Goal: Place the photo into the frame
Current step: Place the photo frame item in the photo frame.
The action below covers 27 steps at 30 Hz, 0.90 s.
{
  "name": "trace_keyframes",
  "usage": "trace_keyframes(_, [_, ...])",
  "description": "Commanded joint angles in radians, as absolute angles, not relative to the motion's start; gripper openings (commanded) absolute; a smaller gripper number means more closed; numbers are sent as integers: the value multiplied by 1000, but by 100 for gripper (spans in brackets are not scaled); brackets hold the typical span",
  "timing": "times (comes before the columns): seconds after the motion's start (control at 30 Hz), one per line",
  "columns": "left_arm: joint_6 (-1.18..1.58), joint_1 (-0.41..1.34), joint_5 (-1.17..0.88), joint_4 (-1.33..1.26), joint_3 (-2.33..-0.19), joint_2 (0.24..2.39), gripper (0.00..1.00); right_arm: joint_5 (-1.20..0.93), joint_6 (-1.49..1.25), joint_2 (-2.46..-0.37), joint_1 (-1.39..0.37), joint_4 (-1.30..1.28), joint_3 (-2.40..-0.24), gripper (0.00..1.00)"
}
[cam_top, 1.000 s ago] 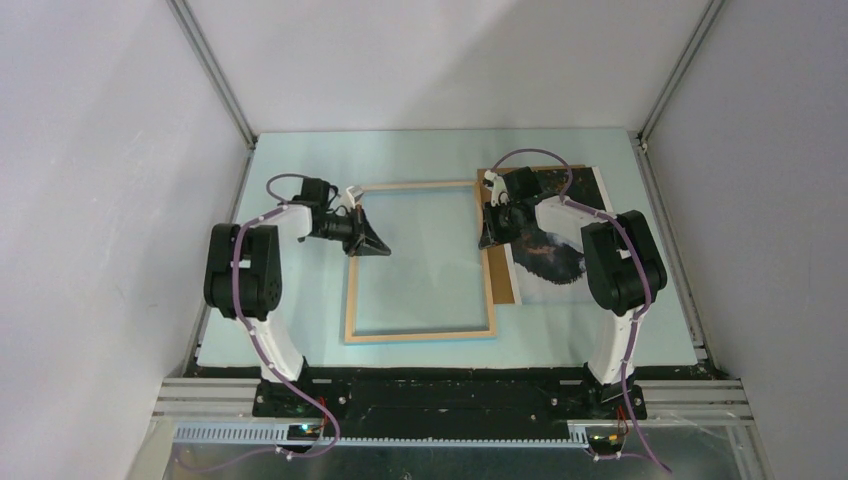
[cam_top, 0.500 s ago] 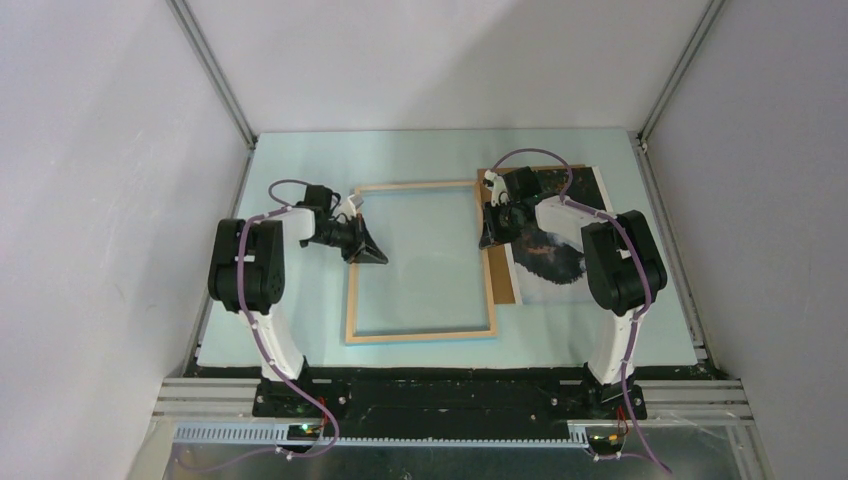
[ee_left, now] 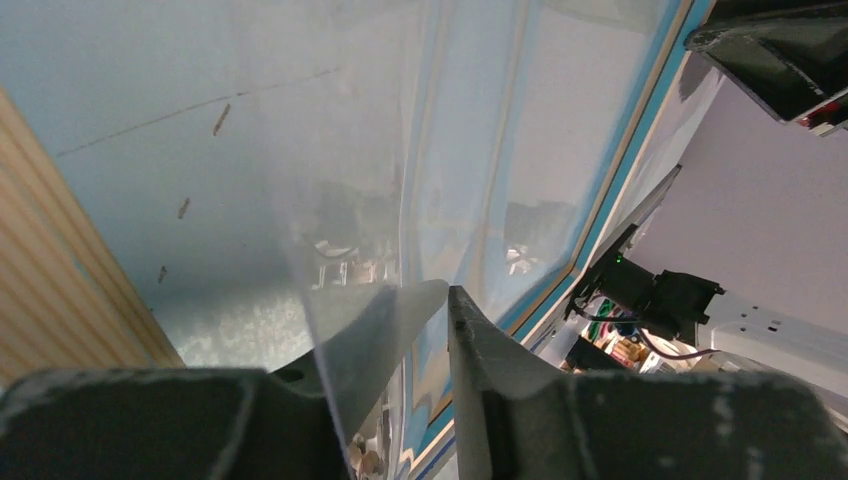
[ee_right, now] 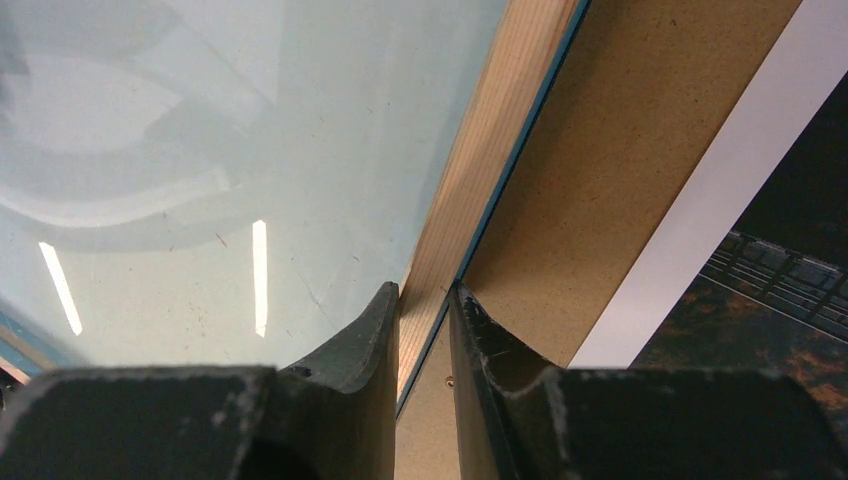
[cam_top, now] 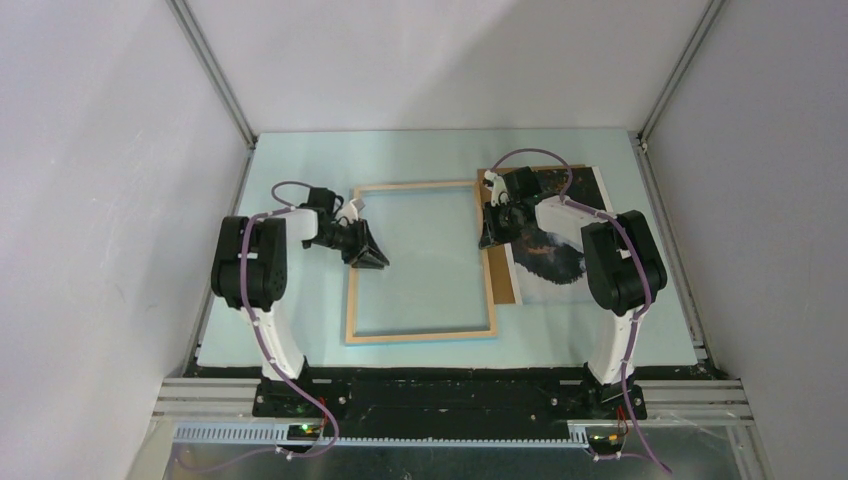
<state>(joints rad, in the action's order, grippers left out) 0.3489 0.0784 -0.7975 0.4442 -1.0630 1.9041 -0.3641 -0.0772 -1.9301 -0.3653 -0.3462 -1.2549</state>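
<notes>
The pale blue-green bench (cam_top: pixel 420 155) carries everything, and the task has hardly begun. The large thin rectangular picture frame (cam_top: pixel 420 335) lies flat at the middle of the bench with its bare pale-wood face up and a bright blue edge showing. Its opening holds no print. Only a glossy clear pane (ee_right: pixel 200 150) appears to sit in it, reflecting the lights.

The plain brown backing board (cam_top: pixel 500 275) lies just beside the frame's right rail. The thin rectangular photo of dark mountains (cam_top: pixel 548 265) rests on that board, picture side up and outside the frame.

I judge that lifting the photo, laying it in the opening and adding the board all remain to be done.

The right gripper (cam_top: pixel 488 238) has its jaws clamped on the frame's right rail. The left gripper (cam_top: pixel 372 255) is at the left rail with its jaws slightly apart, and the edge of the clear pane can be seen between them.
</notes>
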Motion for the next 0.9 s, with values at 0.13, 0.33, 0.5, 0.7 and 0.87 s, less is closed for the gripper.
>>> trace_keyframes(0.13, [320,102,-783,476,-1072,1913,42,-380,-48,-1943,-385,-337,-1272,21])
trace_keyframes(0.33, [310,101,-781,490,-1075,1901,55,-380,-49,-1944,-385,-338,-1272,21])
trace_keyframes(0.5, [303,101,-796,501,-1083,1888,58,-377,-48,-1944,-384,-339,-1272,21])
trace_keyframes(0.7, [293,101,-823,515,-1097,1880,47,-373,-46,-1944,-383,-340,-1272,21])
trace_keyframes(0.87, [291,97,-858,522,-1106,1875,20,-370,-44,-1944,-381,-341,-1272,21])
